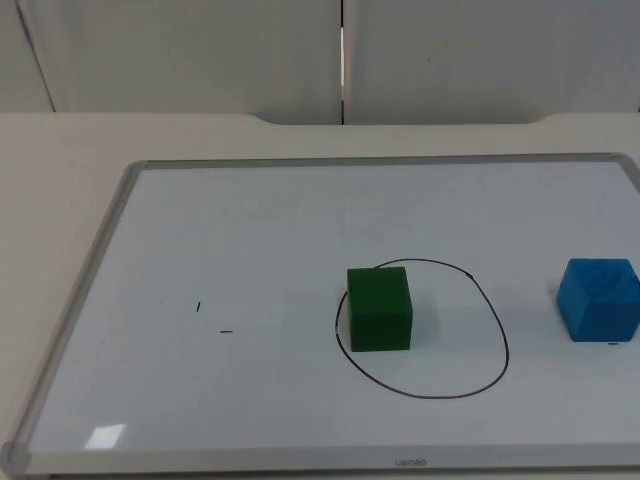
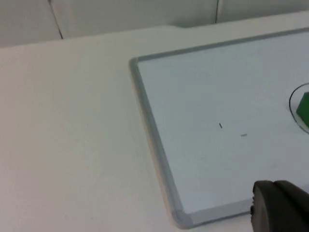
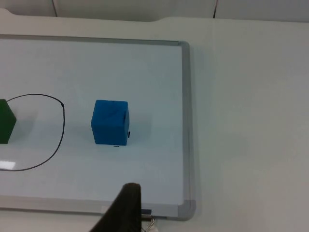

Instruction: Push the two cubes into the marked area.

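Note:
A green cube [image 1: 380, 308] sits on the whiteboard at the left side of a hand-drawn black oval [image 1: 500, 335], covering part of its outline. A blue cube [image 1: 598, 298] rests outside the oval, to its right, near the board's right edge. The right wrist view has the blue cube [image 3: 110, 122] ahead, with the oval line [image 3: 62, 126] and the green cube [image 3: 6, 121] to its left. A black fingertip [image 3: 123, 210] of my right gripper hangs over the board's near right corner. My left gripper's fingertip [image 2: 282, 207] hangs by the near left corner, far from the green cube [image 2: 304, 108].
The whiteboard has a raised grey frame [image 1: 82, 290] all round and lies flat on the white table [image 1: 60, 150]. Two small pen marks [image 1: 212, 318] lie on its left half. The grey partition wall [image 1: 200, 50] stands behind the table.

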Available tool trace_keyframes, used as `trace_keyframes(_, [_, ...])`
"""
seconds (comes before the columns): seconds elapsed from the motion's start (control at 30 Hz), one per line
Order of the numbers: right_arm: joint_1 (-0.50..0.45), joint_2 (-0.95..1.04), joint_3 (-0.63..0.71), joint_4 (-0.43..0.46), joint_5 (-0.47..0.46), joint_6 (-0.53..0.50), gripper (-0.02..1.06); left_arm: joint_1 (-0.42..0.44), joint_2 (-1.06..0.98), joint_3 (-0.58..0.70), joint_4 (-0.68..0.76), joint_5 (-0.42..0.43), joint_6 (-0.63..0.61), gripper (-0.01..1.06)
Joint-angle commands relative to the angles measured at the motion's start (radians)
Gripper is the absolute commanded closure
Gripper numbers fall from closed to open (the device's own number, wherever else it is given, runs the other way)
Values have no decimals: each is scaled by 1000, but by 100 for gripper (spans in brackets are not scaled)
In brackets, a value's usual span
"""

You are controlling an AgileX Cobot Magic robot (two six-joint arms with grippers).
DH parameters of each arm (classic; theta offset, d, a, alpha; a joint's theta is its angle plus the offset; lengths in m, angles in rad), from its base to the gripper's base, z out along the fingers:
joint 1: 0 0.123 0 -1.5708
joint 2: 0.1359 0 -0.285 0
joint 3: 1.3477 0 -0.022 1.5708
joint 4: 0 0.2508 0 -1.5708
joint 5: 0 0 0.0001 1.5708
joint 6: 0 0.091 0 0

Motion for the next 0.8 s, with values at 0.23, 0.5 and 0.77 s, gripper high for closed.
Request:
trace_keyframes(0.23, [4, 0, 2, 6, -6, 0, -1, -7, -5, 4, 69, 18, -55, 105])
trace_keyframes(0.5, [4, 0, 2, 6, -6, 0, -1, -7, -5, 11, 85, 4, -20, 105])
trace_keyframes(0.77, [4, 0, 2, 6, -6, 0, -1, -7, -5, 12, 81, -13, -32, 105])
